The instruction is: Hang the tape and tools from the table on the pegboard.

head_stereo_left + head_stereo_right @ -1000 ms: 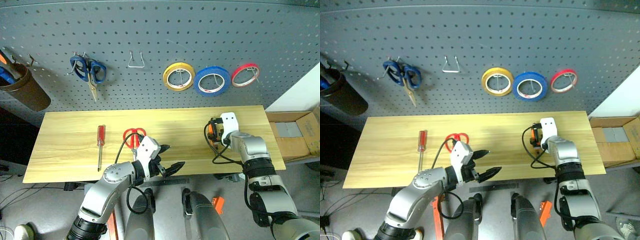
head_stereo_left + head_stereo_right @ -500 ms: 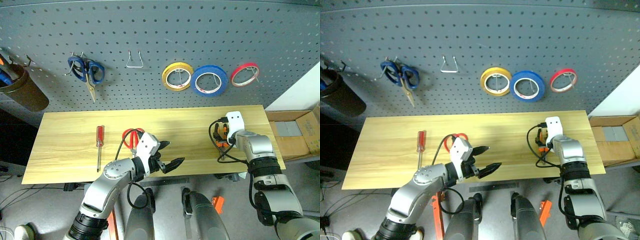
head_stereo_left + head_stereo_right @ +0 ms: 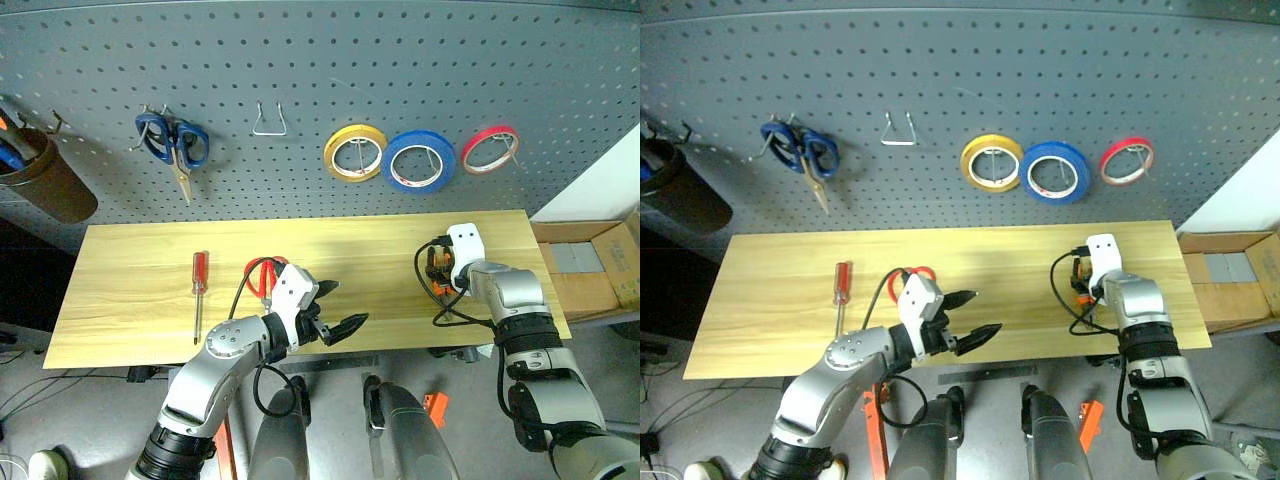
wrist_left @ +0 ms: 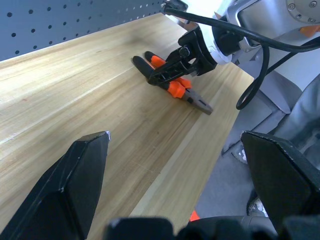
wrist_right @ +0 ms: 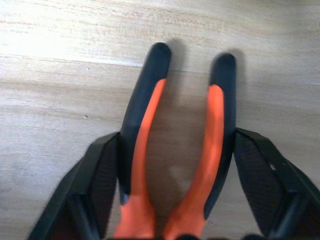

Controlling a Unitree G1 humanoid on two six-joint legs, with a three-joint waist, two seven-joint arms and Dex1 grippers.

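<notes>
Pliers (image 5: 175,150) between right jaws, red-handled scissors (image 3: 263,275) behind left arm

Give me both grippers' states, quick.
Left gripper: open, holding nothing.
Right gripper: fingers touching both sides of the pliers on the table.
</notes>
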